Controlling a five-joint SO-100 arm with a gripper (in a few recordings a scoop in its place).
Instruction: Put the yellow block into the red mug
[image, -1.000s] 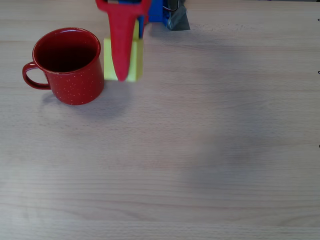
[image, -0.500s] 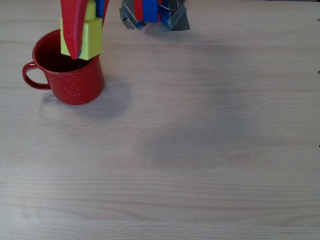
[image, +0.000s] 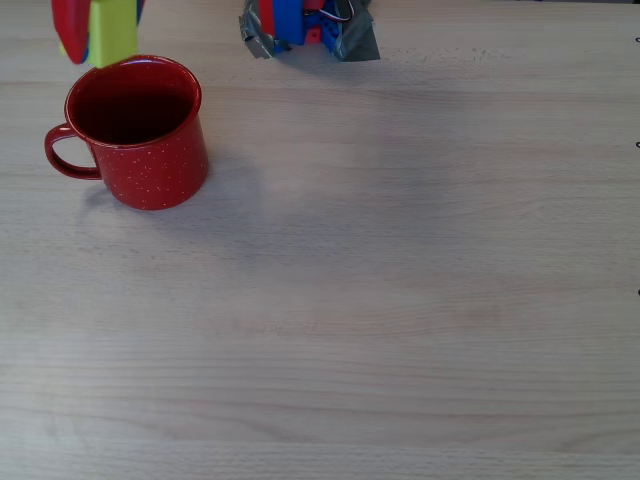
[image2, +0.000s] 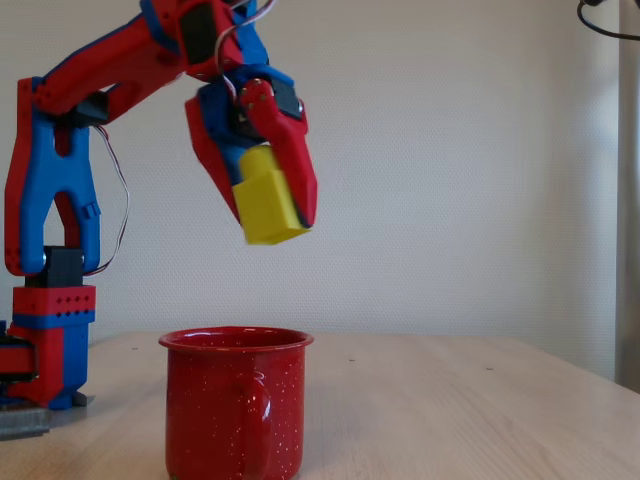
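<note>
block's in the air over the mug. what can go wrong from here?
1. Overhead, the small yellow plastic block sits past the far-left rim of the red speckled enamel mug, not over the opening; a release now would probably miss or clip the rim.
2. In the fixed view the block hangs tilted and high above the mug, so it may bounce out.
3. The red-and-blue gripper holds it near the fingertips; it could slip early.

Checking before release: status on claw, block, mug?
Claw shut on yellow block, held high above red mug. Mug upright on table. Nothing between block and mug.
</note>
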